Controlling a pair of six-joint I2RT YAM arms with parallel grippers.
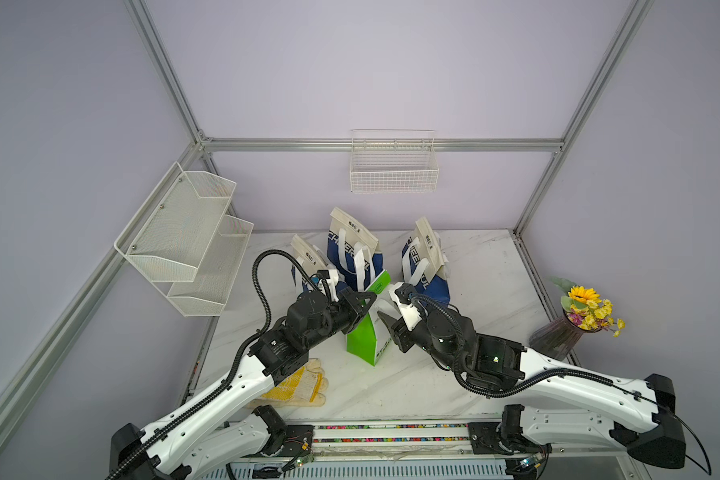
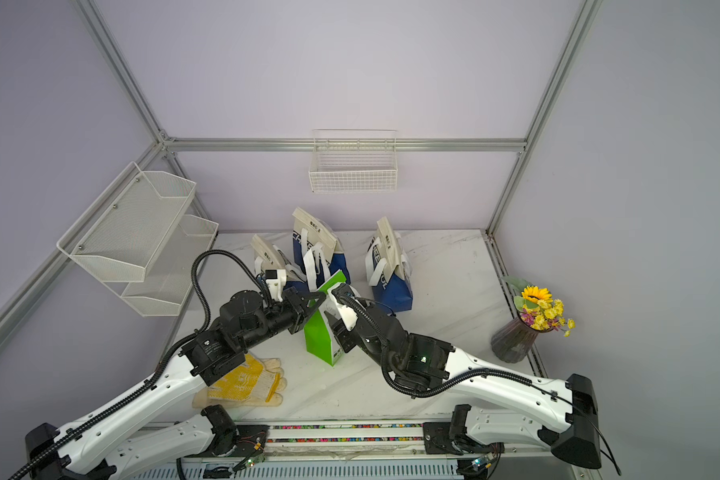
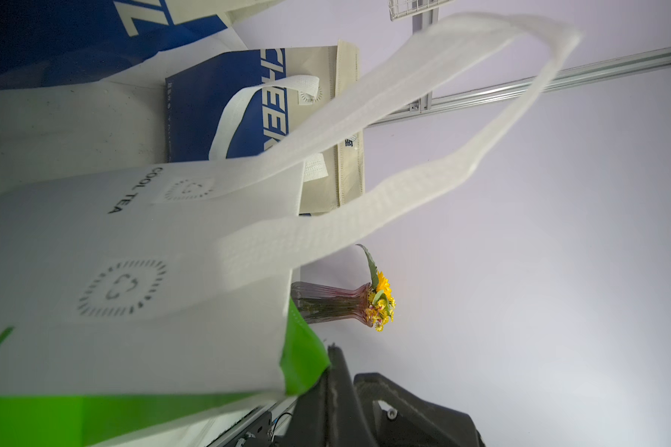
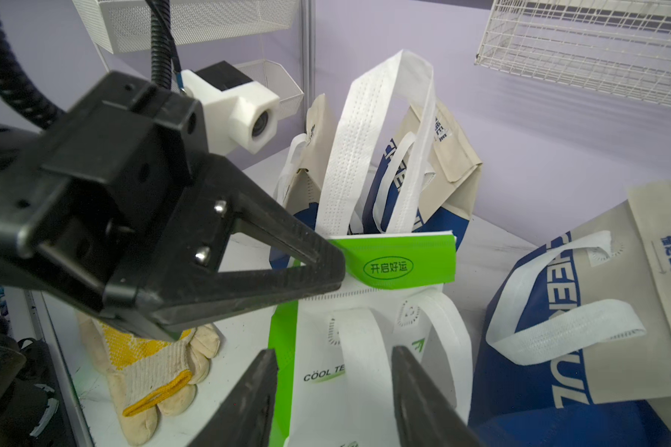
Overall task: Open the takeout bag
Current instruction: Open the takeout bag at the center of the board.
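Black jaws pressed tight: the left pincer point(image 4: 336, 263) is clamped on the edge of the green flap point(image 4: 403, 265) at the bag's mouth. Right across from it, the right pincer point(image 4: 334, 350) hangs with its jaws apart, one on each side of the drooping front handle point(image 4: 361, 348), closed on nothing.

Both pincers meet at the top of the bag point(image 1: 364, 340), which stands upright in the middle of the surface point(image 1: 474, 291), green on its side, white on the face printed COOL TEA. Its rear handle point(image 4: 372, 127) stands up in a tall loop behind the flap.

Further out, three blue bags point(image 1: 352, 249) sit just behind it toward the back wall, one close to the left pincer's wrist, one in the centre, one off to the right. A pair of gloves point(image 1: 300, 384) lies near the front edge, partly under the left arm. A vase point(image 1: 555, 338) of yellow flowers stands at the right edge, well apart from the bag. On the walls, a mesh shelf point(image 1: 184, 241) hangs on the left and a wire basket point(image 1: 393, 166) at the back.
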